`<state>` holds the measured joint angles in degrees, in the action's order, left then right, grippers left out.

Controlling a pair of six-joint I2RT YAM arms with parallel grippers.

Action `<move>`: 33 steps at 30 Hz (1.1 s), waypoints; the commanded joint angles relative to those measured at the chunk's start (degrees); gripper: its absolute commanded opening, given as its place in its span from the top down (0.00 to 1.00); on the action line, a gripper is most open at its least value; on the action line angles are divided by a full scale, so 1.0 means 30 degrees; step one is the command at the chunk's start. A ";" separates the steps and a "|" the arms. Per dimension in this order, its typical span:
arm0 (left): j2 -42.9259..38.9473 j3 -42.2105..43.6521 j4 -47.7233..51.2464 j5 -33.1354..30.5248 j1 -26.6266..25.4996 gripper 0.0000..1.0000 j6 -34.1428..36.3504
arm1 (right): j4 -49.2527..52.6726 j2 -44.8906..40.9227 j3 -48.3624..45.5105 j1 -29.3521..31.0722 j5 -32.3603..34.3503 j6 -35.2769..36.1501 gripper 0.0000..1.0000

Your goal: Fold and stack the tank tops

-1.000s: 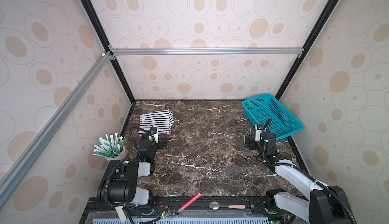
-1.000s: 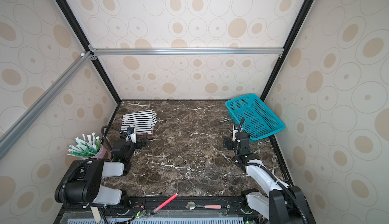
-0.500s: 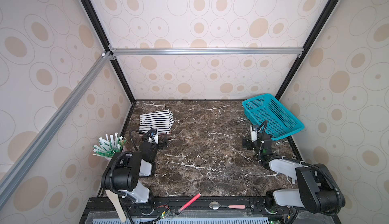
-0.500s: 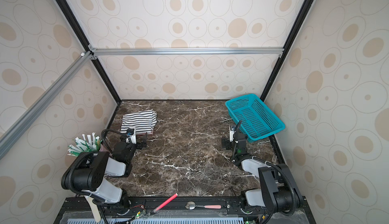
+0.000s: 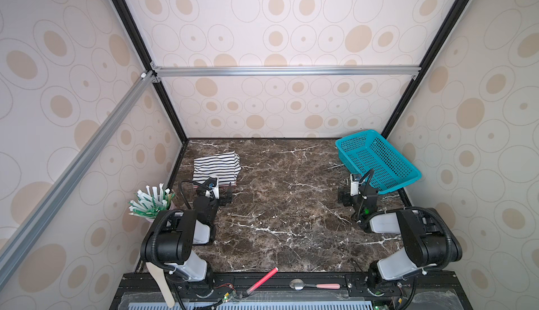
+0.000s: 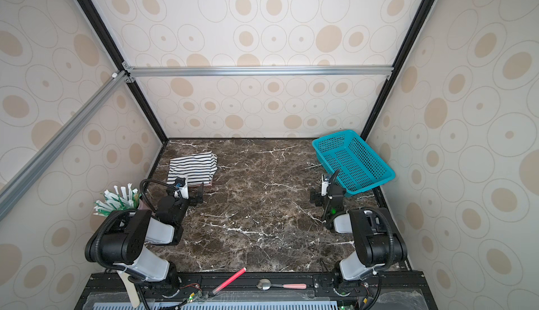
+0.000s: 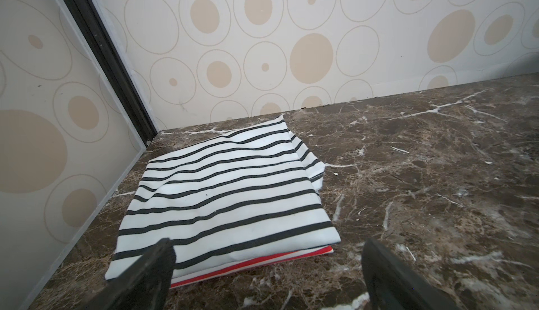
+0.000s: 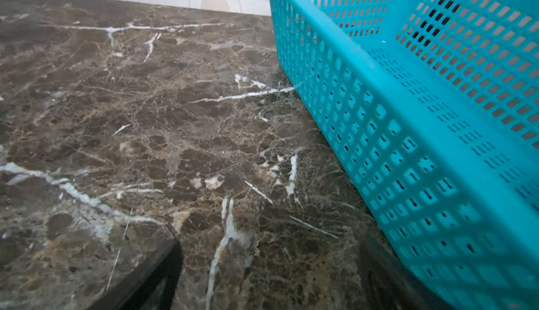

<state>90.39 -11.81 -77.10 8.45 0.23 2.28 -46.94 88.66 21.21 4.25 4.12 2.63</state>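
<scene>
At the far left corner of the table (image 5: 291, 206), the folded black-and-white tank top (image 7: 227, 195) lies on the red-and-white tank top (image 7: 262, 260), whose edge shows beneath. Near this stack the left gripper (image 7: 268, 251) stands with jaws apart and empty; the right gripper (image 8: 271, 264), likewise spread, sits beside the teal basket (image 8: 408, 148).

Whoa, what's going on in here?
The black-and-white top lies folded on the red-and-white top, stacked near the far left corner of the table. Both robot pincers are open and hold nothing: the left pincer sits just in front of the stack, the right pincer beside the teal basket. The folding looks done.
</scene>
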 commanded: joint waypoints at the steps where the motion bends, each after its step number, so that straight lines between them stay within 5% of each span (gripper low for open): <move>1: 0.0075 -0.0077 -0.0724 0.0011 0.0040 0.01 -0.0328 | -0.1060 0.0130 0.0529 -0.0208 0.0408 -0.0364 0.03; 3: 0.0075 -0.0053 -0.0748 0.0026 0.0016 0.01 -0.0350 | 0.0842 -0.0278 0.1042 -0.0243 0.0460 -0.0439 0.00; 33: 0.0046 0.0012 -0.0843 -0.0018 0.0028 0.01 -0.0348 | 0.0471 -0.0198 0.0985 -0.0238 0.0469 -0.0439 0.00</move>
<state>90.39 -11.81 -77.25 8.45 0.23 2.20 -45.41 88.66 23.16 3.77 4.95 1.32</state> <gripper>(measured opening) 0.993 0.999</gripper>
